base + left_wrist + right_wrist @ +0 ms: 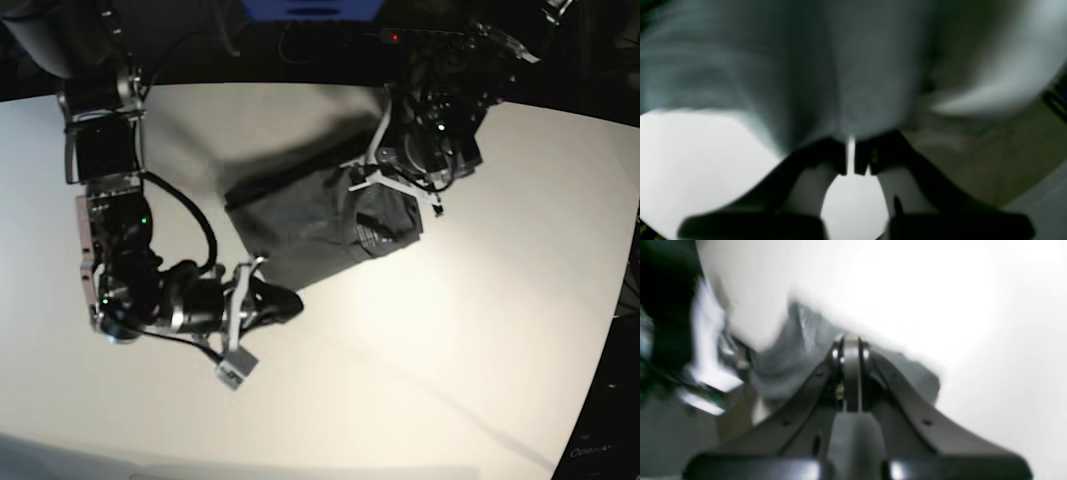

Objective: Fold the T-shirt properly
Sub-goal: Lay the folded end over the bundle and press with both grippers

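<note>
Both end effectors, left point(385, 195) and right point(282, 300), shut over T-shirt point(310, 225) mid-worktop point(480, 330); thin pinch risks slipping, uneven pulling risks skewing the fold.

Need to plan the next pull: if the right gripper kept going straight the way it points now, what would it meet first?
The T-shirt. The right gripper points toward its near edge, shut, cloth right at its tips in the wrist view. Whether it already pinches cloth is too blurred to tell.

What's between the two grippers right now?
Only the T-shirt: in the base view it spans from the right gripper at its near corner to the left gripper at its far side, both shut.
</note>
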You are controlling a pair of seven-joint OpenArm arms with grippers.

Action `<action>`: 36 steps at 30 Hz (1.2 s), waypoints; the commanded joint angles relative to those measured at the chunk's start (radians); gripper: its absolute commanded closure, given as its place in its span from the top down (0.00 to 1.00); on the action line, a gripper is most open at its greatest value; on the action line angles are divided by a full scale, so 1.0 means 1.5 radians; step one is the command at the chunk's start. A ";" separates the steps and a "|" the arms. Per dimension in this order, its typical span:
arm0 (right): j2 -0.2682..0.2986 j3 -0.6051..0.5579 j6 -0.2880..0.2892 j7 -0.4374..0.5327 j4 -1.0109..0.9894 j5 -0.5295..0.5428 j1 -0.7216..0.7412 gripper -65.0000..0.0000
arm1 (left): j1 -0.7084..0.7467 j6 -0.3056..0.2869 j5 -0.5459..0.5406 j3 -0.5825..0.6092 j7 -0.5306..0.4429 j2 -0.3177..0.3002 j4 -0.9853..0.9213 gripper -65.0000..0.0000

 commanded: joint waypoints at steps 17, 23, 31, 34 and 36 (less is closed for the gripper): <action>-0.008 -0.009 0.007 0.002 0.011 0.016 0.015 0.01 | -0.035 0.003 0.007 -0.012 -0.003 0.002 0.011 0.05; -0.006 -0.009 0.007 0.003 0.012 -0.033 0.030 0.01 | -0.033 0.003 0.007 -0.008 0.002 0.001 0.012 0.05; -0.002 -0.003 0.007 0.004 0.011 -0.208 0.029 0.01 | -0.030 0.003 0.007 -0.007 0.002 -0.002 0.012 0.05; 0.001 -0.003 0.007 0.035 0.011 -0.272 0.005 0.01 | -0.030 0.003 0.007 -0.007 0.002 -0.003 0.007 0.05; 0.003 -0.004 0.007 0.062 0.010 -0.314 -0.015 0.01 | -0.033 0.003 0.007 -0.009 0.001 -0.003 0.004 0.05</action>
